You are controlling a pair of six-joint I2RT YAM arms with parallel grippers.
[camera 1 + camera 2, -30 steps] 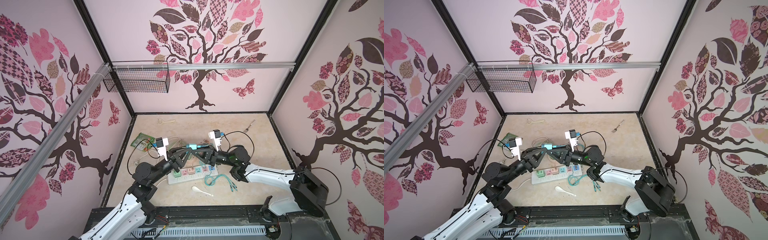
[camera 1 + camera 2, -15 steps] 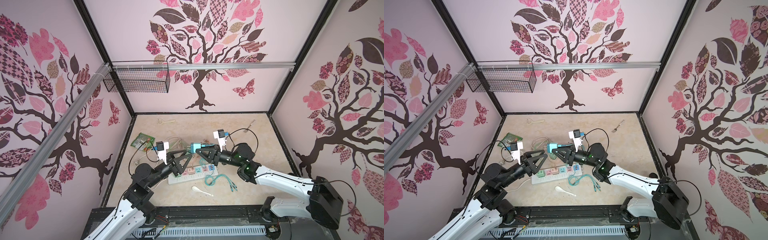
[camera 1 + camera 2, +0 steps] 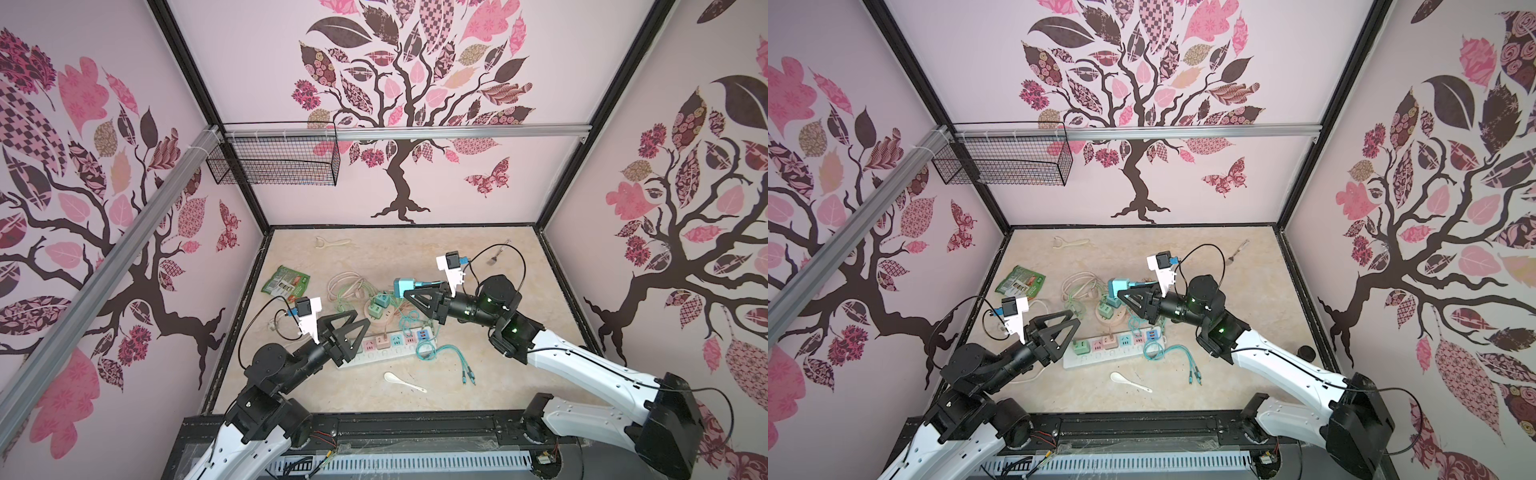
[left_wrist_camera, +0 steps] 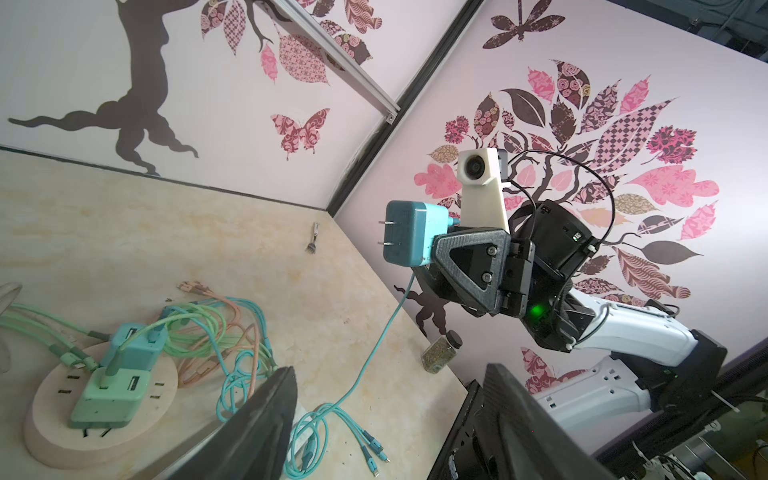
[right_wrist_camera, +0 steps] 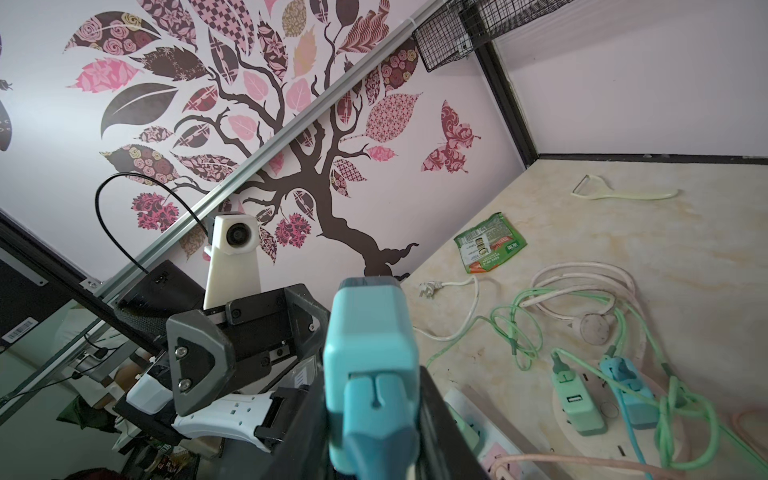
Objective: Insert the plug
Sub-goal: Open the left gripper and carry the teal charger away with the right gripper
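Four lenses, one booth.
The stereo pair looked steeply down from above the front edge over the whole table (image 3: 415, 257). The left wrist camera (image 5: 237, 237) and right wrist camera (image 4: 476, 166) faced each other, the right close behind the plug (image 5: 370, 374); both shared the round socket base (image 4: 54, 415).

Spoon (image 3: 395, 377) before power strip (image 3: 362, 360) (packet (image 3: 286, 285) behind).

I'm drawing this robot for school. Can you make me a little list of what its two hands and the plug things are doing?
right hand: shut on the blue plug, held in the air, prongs bare
left hand: open, holding nothing
power strip: white, lying flat, small adapters plugged in
round socket board: two adapters plugged in
plug's cable: hangs down loose
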